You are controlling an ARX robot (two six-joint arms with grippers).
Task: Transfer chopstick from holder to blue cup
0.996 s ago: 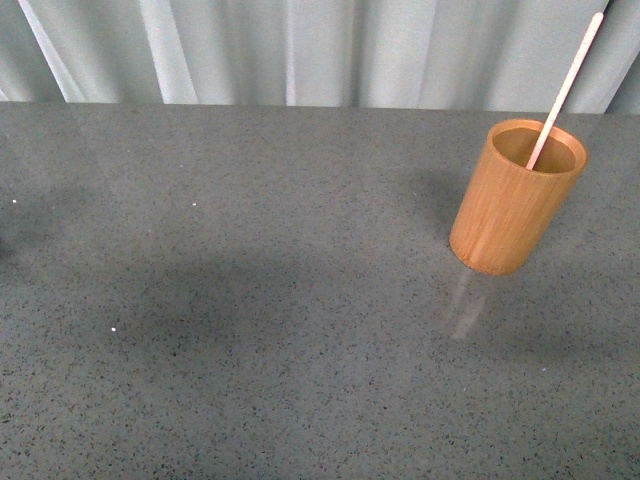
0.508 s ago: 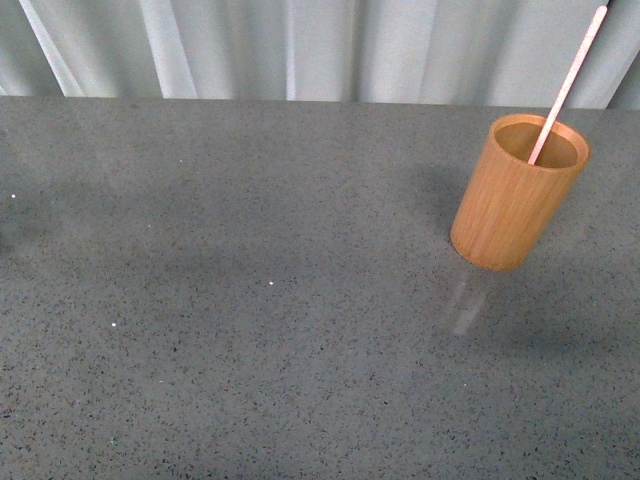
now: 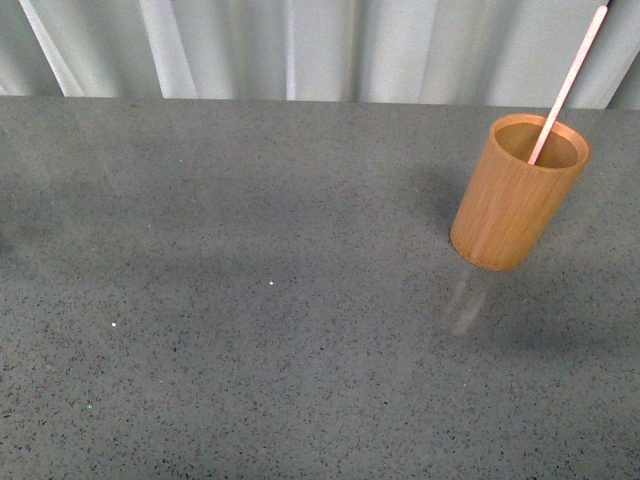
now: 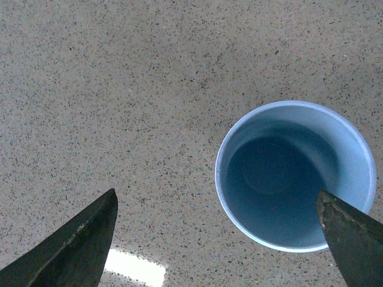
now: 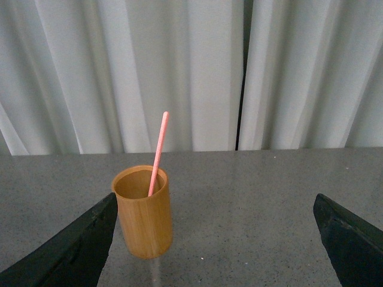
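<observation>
— While the left tool (image 4: 216,191) is hanging with its two dark fingers spread wide and gripping nothing, what is it looking down on?

— Straight into the empty light-blue round cup (image 4: 299,119), which is standing upright on the grey speckled stone counter (image 3: 250,300). The front camera is showing neither that cup nor either arm.

— And moving rightward?

— Bare counter is filling the middle, with a white pleated curtain (image 3: 300,50) hanging behind. At the far right the tan cylindrical bamboo holder (image 3: 515,200) is standing upright, and the slim pink chopstick (image 3: 568,85) is leaning in it, its top tilting out past the rim.

— So nothing is being carried.

— Right; the right tool (image 5: 215,195) is also gaping, fingers well apart, facing the holder from well back and touching nothing. I am judging that the reach for the chopstick is only beginning.

— How should it be going in?

— I would be bringing the fingers to the exposed shaft well above the rim, lining them across the lean so that closing is not nudging the stick round or tipping the holder. Then I would be drawing it out along its own slant, since a straight pull may be dragging the tip on the inner wall.
</observation>
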